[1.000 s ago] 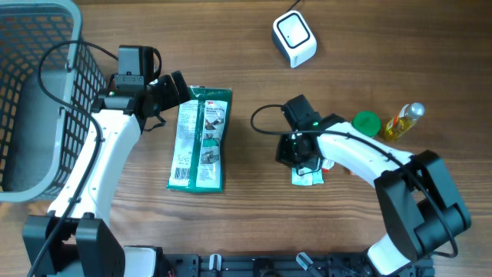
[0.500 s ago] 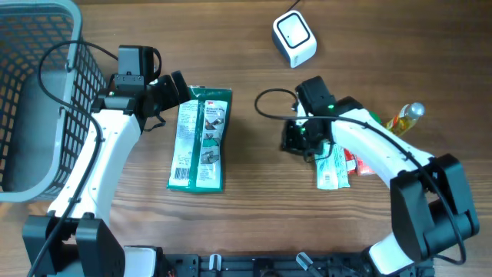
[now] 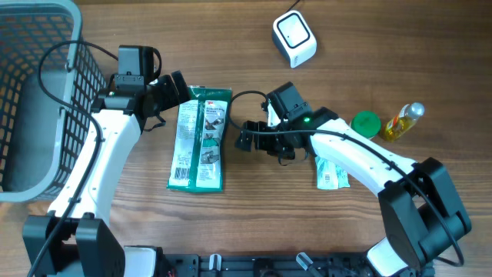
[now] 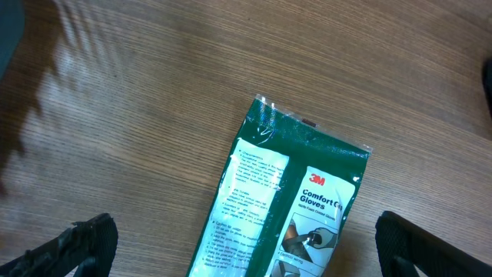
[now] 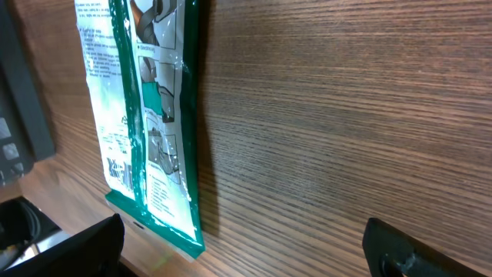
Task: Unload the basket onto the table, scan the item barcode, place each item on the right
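Left pincer [image 4: 257, 248], jaws wide, above green packet [image 4: 307, 211]: "3M Comfort Gloves".

Green pkg [image 4: 284, 208]: "3M", "Comfort G… Gloves"; fine print too small to read.

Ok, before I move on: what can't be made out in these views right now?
- Barcode on the gloves packet: too small to read overhead; in the left wrist view the bottom edge cuts off the packet's lower half.
- Print on the small white packet: too small overhead, and the right arm covers its top.
- Far side of the basket: cut off by the overhead view's left edge.
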Controlling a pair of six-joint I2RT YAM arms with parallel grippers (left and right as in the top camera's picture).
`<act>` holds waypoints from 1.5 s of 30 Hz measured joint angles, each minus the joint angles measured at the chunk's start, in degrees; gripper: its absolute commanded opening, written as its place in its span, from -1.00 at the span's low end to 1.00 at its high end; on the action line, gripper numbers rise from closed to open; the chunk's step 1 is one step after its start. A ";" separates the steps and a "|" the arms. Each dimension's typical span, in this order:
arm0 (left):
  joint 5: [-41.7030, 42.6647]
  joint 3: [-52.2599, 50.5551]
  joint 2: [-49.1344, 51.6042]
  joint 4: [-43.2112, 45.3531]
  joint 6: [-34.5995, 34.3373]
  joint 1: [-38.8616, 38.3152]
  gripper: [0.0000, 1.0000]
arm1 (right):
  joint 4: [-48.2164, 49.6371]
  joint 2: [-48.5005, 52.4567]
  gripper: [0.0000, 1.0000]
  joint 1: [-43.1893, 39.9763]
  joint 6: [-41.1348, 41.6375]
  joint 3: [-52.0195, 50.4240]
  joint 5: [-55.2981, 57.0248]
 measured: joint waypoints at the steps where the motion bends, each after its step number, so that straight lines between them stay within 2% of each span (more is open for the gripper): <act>1: 0.00 0.00 0.00 0.02 0.00 0.00 1.00 | -0.04 -0.02 1.00 0.02 0.22 0.00 0.00; 26: 0.00 0.00 0.00 0.00 0.00 0.00 1.00 | -0.15 0.00 0.99 0.00 0.61 0.00 2.16; 45: -0.33 0.00 0.00 0.24 0.00 0.00 1.00 | -1.97 0.00 1.00 0.02 0.61 0.00 9.97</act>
